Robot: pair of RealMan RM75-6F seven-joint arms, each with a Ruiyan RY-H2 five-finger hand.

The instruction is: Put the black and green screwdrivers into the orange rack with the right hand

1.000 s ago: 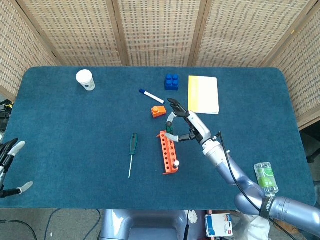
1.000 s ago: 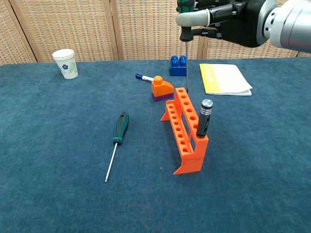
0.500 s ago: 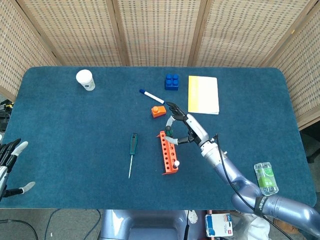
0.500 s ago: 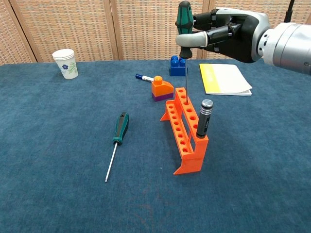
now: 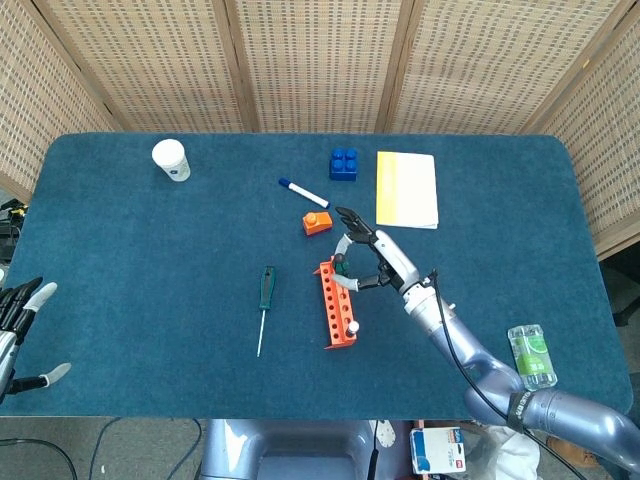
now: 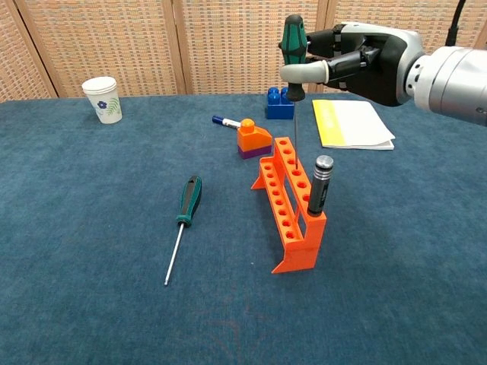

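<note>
**Right hand holds screwdriver upright over the rack**

The right hand (image 6: 358,57) pinches a green-handled screwdriver (image 6: 292,57) between thumb and fingers, the other fingers loosely spread. The tool stands upright, its shaft running down into the rack (image 6: 291,201) toward the far end; whether the tip sits in a hole cannot be told. At the rack's near end a black driver (image 6: 319,185) stands in a hole. A second screwdriver (image 6: 185,215) lies flat on the table (image 6: 91,228) at nine o'clock from the rack, well apart. The left hand (image 5: 18,330) shows at the table's left edge in the head view, fingers apart, holding nothing.
</note>
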